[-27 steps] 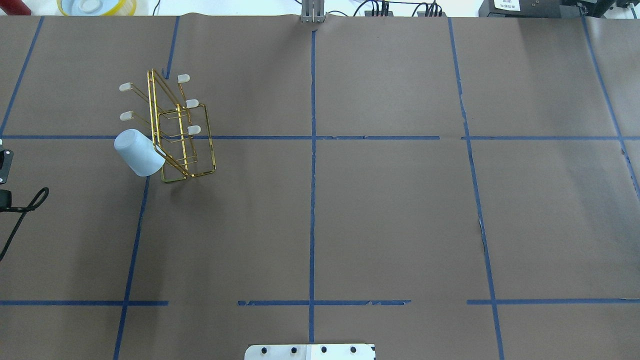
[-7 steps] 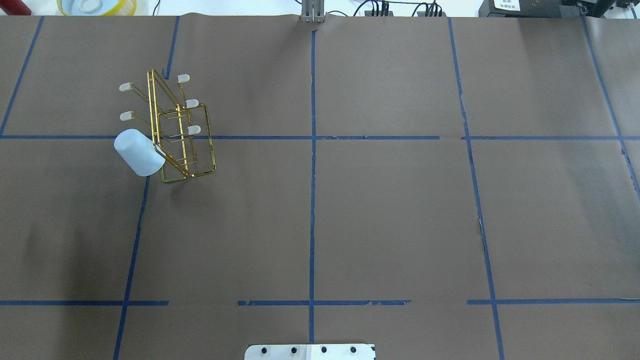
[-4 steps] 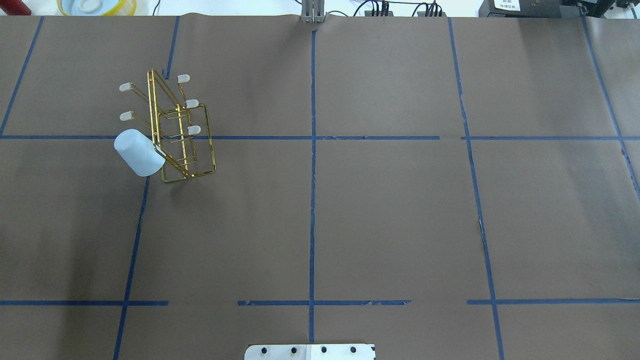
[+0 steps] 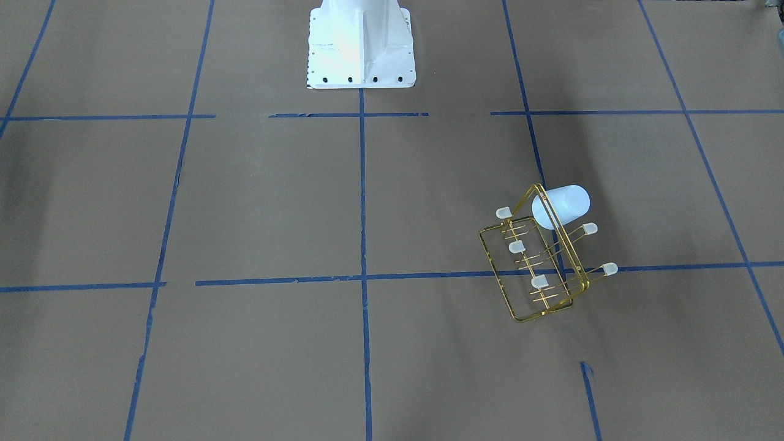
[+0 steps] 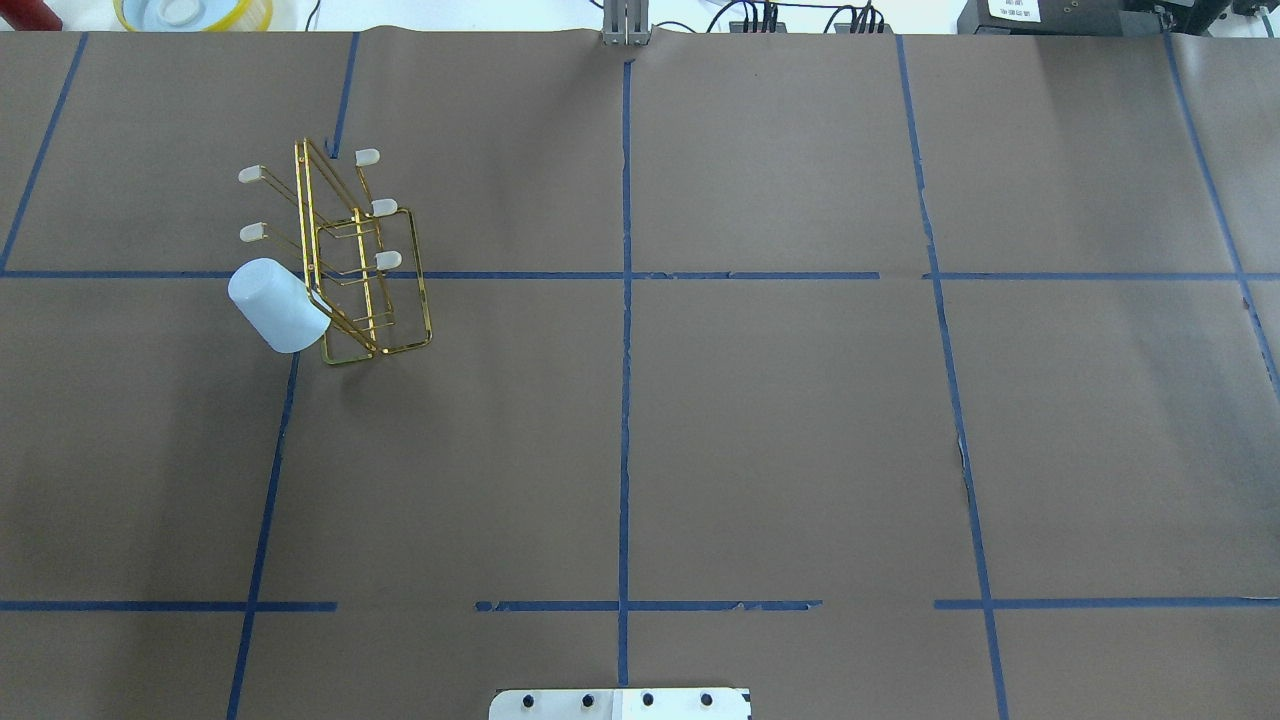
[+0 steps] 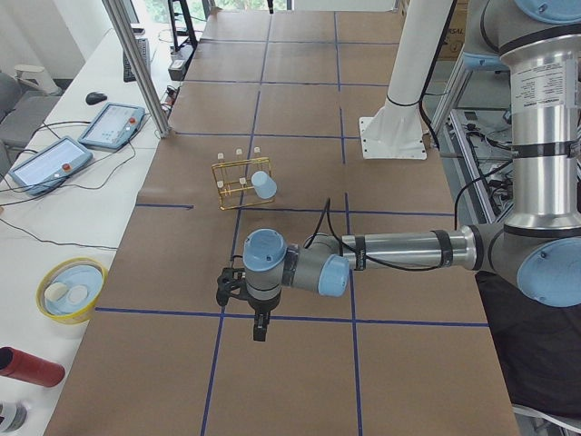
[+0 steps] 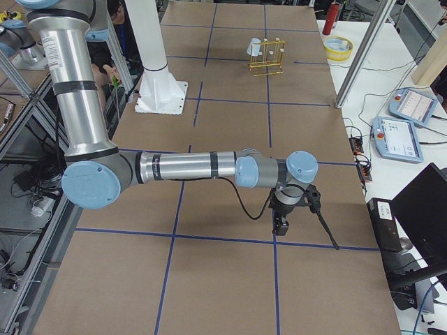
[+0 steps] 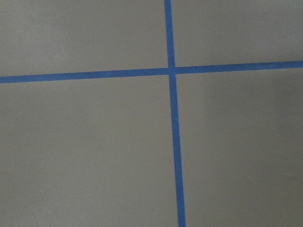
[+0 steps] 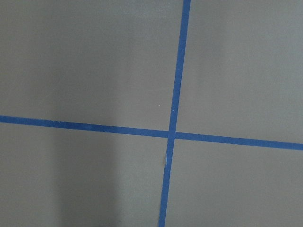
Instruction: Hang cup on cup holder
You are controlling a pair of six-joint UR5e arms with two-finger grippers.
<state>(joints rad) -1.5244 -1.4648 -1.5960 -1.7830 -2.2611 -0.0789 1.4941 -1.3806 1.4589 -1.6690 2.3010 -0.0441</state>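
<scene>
We cannot tell whether the left gripper (image 6: 258,329) or the right gripper (image 7: 281,225) is released or clenched. Each shows only in a side view, pointing down over bare table paper (image 5: 780,440).

Risk: a sweep of the left arm across the rack could knock the cup (image 5: 278,305) off, because it sits tilted on one thin prong of the light cup holder (image 5: 388,259).

We judge the cup hung. It lies well apart from both grippers, nearer the left one, at the rack's robot-side end.

No legible text — none anywhere
</scene>
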